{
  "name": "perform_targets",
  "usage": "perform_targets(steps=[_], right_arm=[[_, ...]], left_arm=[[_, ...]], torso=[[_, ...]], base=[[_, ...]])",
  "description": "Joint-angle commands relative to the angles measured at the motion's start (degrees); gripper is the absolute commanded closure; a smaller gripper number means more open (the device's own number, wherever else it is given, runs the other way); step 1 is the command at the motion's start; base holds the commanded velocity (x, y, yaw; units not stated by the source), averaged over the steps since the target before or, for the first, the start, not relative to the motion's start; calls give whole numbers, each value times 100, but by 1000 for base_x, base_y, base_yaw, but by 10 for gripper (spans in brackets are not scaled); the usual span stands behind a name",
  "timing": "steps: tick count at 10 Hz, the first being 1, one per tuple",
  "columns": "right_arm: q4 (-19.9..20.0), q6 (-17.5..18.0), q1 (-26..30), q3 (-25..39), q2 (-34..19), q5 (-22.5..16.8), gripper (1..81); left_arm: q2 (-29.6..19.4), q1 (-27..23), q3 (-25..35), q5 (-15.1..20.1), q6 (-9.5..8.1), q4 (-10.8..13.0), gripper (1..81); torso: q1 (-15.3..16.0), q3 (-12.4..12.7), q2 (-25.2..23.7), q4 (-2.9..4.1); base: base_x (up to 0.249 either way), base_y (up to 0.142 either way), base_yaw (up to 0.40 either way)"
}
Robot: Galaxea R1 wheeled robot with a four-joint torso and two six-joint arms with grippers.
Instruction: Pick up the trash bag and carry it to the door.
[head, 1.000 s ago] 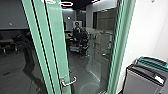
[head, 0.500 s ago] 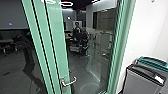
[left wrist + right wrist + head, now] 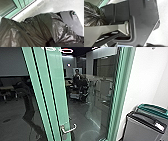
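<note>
Grey floor bearing rig.

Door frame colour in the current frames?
Green, a pale minty shade; the door frame shows best in the head view.

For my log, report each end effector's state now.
Left: cannot tell; the trash bag bunches close to its camera.
Right: cannot tell; the bag shows there too.

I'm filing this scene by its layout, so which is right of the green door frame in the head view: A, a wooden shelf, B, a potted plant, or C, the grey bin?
C: the grey bin stands by the white wall, right of the frame.
</note>
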Motion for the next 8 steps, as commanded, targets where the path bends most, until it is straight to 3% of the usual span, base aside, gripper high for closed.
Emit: perform_targets(steps=[1, 4, 8], right_arm=[[4, -20, 216, 21, -23, -345, 10], [-92, -29, 164, 134, -40, -336, 10], [-286, -29, 93, 917, -436, -319, 10]], left_arm=[[-107, -327, 4, 262, 53, 43, 811], [-177, -231, 39, 245, 71, 69, 811], [-485, -81, 531, 51, 79, 148, 811]], torso=[[0, 0, 0, 0], [0, 0, 0, 0], [0, 0, 0, 0]], base=[[0, 0, 197], [0, 0, 252], [0, 0, 284]])
